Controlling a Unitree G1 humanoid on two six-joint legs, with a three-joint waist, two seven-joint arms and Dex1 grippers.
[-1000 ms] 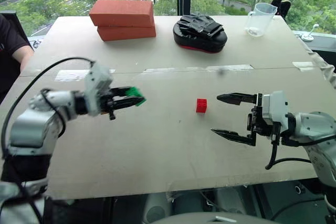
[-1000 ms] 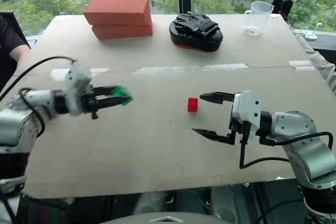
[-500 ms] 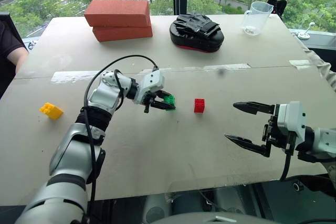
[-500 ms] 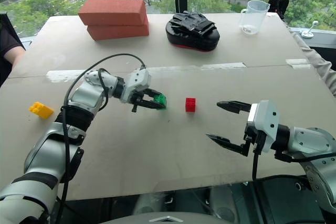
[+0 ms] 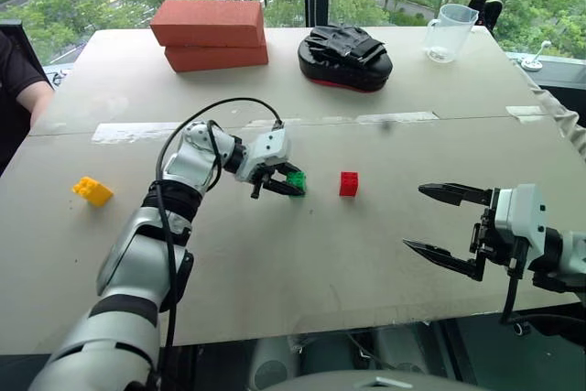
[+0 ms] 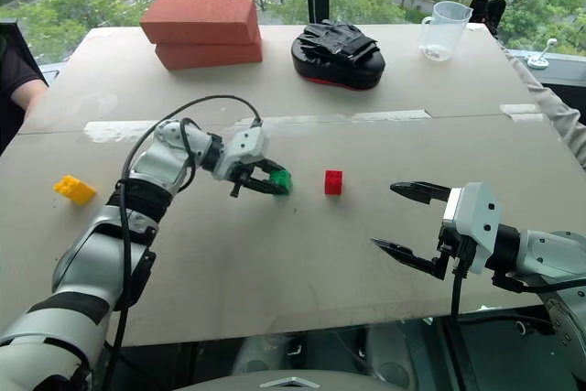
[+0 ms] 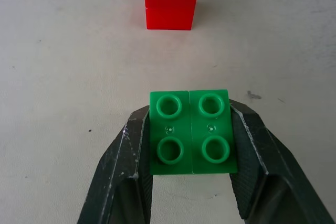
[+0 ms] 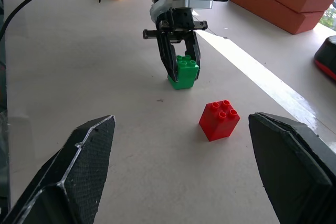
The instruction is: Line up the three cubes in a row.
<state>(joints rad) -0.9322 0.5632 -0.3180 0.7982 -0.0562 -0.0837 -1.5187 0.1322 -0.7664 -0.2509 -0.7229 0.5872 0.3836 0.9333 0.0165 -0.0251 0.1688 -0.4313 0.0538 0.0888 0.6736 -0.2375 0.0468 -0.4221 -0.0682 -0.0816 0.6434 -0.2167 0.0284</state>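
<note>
Green cube [image 7: 191, 131]: studs up, clamped between left gripper [image 5: 291, 185] fingers, beside red cube [image 5: 349, 183].
Right gripper [image 5: 441, 223]: held wide open, empty.

A person's arm [image 5: 26, 80] is cut off by the left edge, beside the table [image 5: 275, 263].

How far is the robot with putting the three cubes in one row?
Done: the red cube stands mid-table as the row's start. In hand: the left end effector is shut on the green cube, low at the table beside the red one, with a gap between them; not released yet. Left: the yellow cube lies far off near the table's left edge. The right end effector is open and empty.
</note>
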